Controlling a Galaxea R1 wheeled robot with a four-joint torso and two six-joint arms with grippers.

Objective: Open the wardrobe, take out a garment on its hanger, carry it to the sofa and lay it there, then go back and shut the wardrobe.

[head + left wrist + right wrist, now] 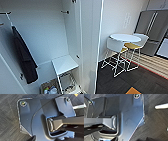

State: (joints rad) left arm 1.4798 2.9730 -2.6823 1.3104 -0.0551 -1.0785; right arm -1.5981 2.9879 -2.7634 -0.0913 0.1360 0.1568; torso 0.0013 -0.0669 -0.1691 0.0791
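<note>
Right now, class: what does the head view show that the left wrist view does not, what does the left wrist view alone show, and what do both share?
Head view alone: the open tall white wardrobe, a long black garment hanging inside, a round white table with stools. Left wrist view alone: the robot's own dark plate and jointed bar. Shared: dark grey carpet floor.

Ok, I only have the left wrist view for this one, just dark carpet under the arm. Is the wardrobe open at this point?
Observer: Yes. In the head view the wardrobe stands open, with its inside facing the camera.
Operator: Anything hanging in it?
Observer: A long black garment hangs on the left side inside.
Operator: And what is next to the wardrobe?
Observer: To its right, a round white table with stools around it.
</note>
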